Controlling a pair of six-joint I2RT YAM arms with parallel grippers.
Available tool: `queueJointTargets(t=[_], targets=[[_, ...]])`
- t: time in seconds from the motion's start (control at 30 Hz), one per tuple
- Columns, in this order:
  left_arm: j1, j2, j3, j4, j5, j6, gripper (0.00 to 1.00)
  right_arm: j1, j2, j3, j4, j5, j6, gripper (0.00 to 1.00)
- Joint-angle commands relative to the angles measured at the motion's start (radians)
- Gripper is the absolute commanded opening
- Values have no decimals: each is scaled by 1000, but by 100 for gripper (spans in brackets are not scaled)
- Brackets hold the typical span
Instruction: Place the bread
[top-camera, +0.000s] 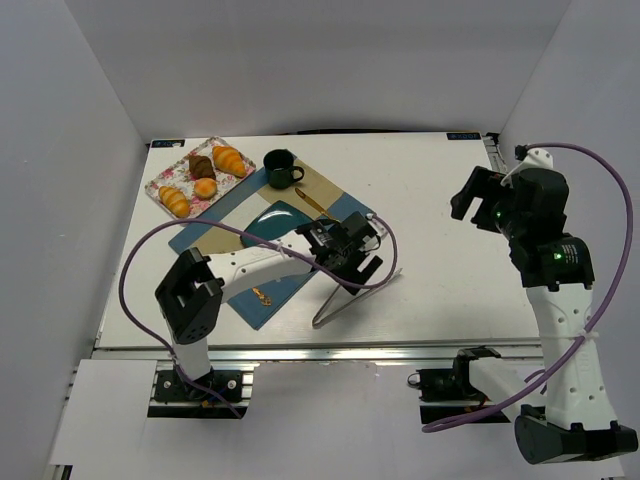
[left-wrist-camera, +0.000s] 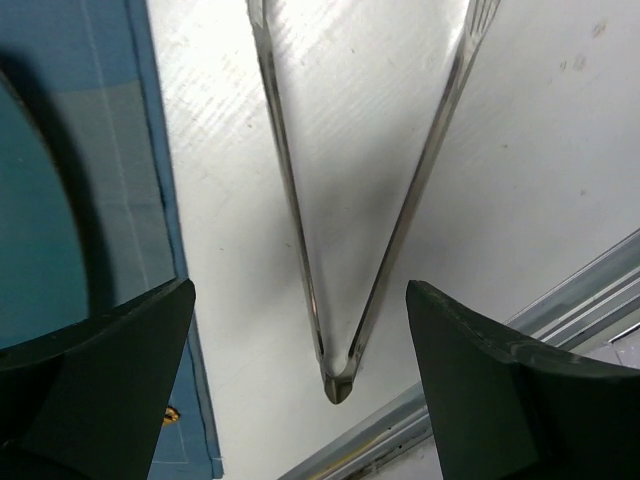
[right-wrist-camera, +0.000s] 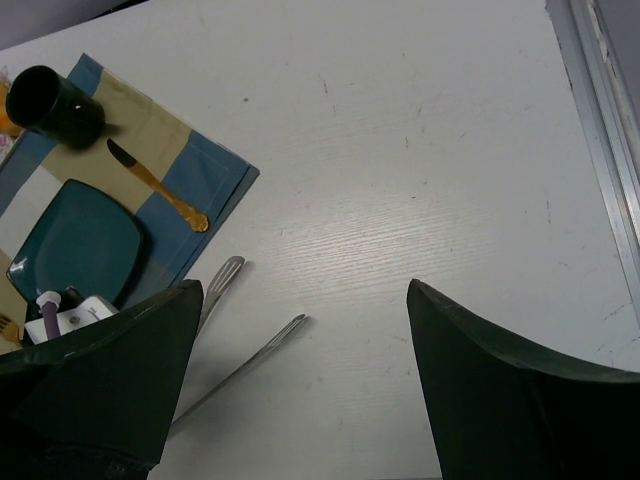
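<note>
From above, the left pincer (top-camera: 345, 250) hangs with its fingers apart over a pair of metal tongs (top-camera: 343, 297) on the worktop (top-camera: 450, 270). The bread (top-camera: 229, 159) is well away from this pincer, beyond it and off to its left, past the teal plate (top-camera: 272, 222) and the dark cup (top-camera: 281, 169). It lies on a flowered tray (top-camera: 157, 184). It is a golden-orange croissant with a ridged crust and tapered ends, and its long axis slants across the tray. A dark brown pastry (top-camera: 201, 166) touches its far-left side. A second, paler croissant (top-camera: 175, 200) lies farther still from the pincer. The right pincer (top-camera: 470, 195) is much farther from the bread, so I judge the left arm the better placed to reach it.

In the left wrist view, the left pincer (left-wrist-camera: 300, 350) straddles the tongs (left-wrist-camera: 338, 385) without touching them, and the hinge sits between its tips. No bread shows here.

In the right wrist view, the right pincer (right-wrist-camera: 300, 385) is spread wide and holds nothing. The cup (right-wrist-camera: 50, 100) and plate (right-wrist-camera: 80, 245) lie ahead to its left. The bread is mostly out of frame.
</note>
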Motion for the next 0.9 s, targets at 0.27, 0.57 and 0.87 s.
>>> queueJointTargets(t=[0.27, 0.57, 0.87], targets=[[-33, 85, -32, 122, 23, -29, 98, 0, -20, -50, 25, -36, -24, 89], [-34, 145, -70, 159, 40, -41, 98, -2, -20, -76, 28, -32, -34, 89], [-34, 154, -122, 196, 86, -77, 98, -2, -9, -85, 44, -33, -34, 89]])
